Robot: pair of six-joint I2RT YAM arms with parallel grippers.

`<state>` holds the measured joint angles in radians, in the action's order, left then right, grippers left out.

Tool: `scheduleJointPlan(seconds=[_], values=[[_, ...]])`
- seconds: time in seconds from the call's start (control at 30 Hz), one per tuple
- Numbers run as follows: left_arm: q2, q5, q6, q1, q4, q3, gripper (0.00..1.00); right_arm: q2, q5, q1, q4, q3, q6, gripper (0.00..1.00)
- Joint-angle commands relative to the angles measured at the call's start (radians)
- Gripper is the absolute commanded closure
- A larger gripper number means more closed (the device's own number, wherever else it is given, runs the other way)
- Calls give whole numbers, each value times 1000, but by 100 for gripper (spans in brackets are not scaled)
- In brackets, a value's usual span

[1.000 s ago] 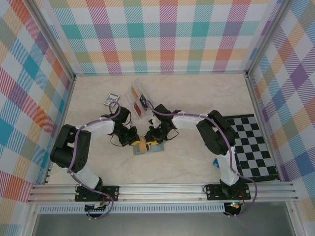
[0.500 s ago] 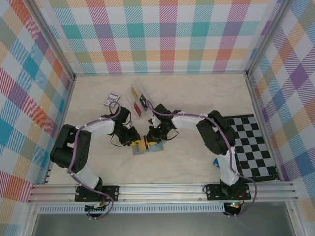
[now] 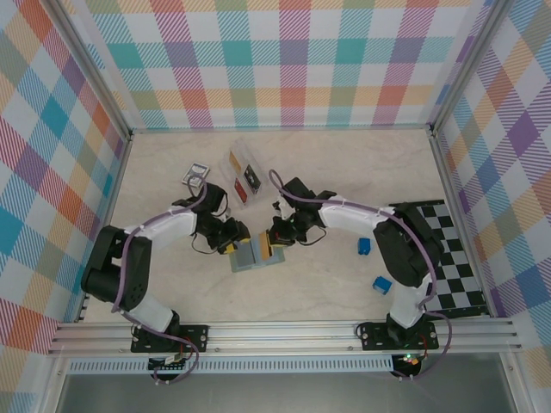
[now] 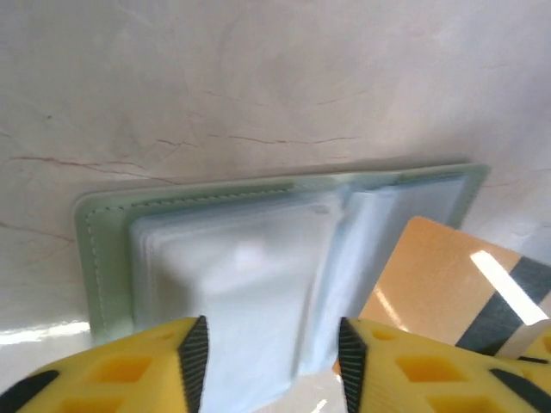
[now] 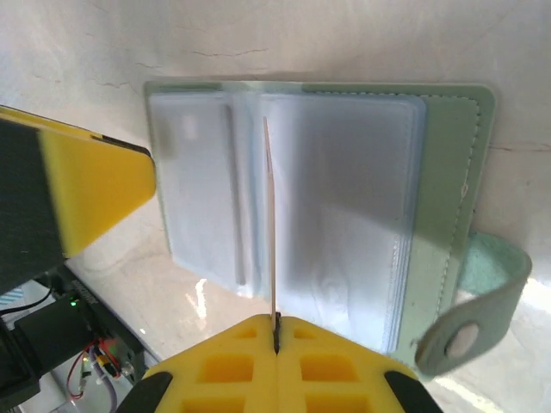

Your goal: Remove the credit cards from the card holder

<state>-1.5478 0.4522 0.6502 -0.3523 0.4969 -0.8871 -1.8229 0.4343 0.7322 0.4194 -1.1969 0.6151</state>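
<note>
In the middle of the table, card holder (image 3: 247, 257): lay open and flat, pale pockets up, its snap tab off to one side in the right wrist view.
Right gripper (image 5: 275, 331): fingers were pinched together on the near edge of a tan card (image 5: 269, 224), which stood on edge over the wallet's middle fold.
Left gripper (image 4: 271, 361): jaws stood apart over the wallet's left half, holding nothing that I could see.
Step in hand: by my reading, drawing this card out of its pocket. I could not tell whether its lower corner was fully clear of the sleeve.
Next move: I judged it called for lifting the card clear of the wallet and passing it to the left gripper, with the left fingers closing on it as the right ones opened.
Other cards: none visible in the pockets from here; the sleeves were cloudy.
Writing: none readable; the tan card showed only a dark stripe in the left wrist view.
</note>
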Motion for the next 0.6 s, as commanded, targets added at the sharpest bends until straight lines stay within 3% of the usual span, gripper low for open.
scheduleJointPlan(seconds=[0.0, 0.13, 0.27, 0.43, 0.57], values=[[104, 26, 42, -3, -13, -29, 40, 93, 80, -30, -62, 26, 32, 100], [176, 132, 127, -4, -115, -8, 24, 168, 214, -92, -178, 71, 120, 100], [206, 240, 235, -4, -266, 21, 17, 221, 323, -140, -299, 101, 211, 100], [237, 296, 300, -4, -406, 45, 20, 249, 416, -188, -494, 154, 356, 100], [239, 343, 378, -5, -558, 71, 34, 255, 443, -192, -530, 155, 382, 100]])
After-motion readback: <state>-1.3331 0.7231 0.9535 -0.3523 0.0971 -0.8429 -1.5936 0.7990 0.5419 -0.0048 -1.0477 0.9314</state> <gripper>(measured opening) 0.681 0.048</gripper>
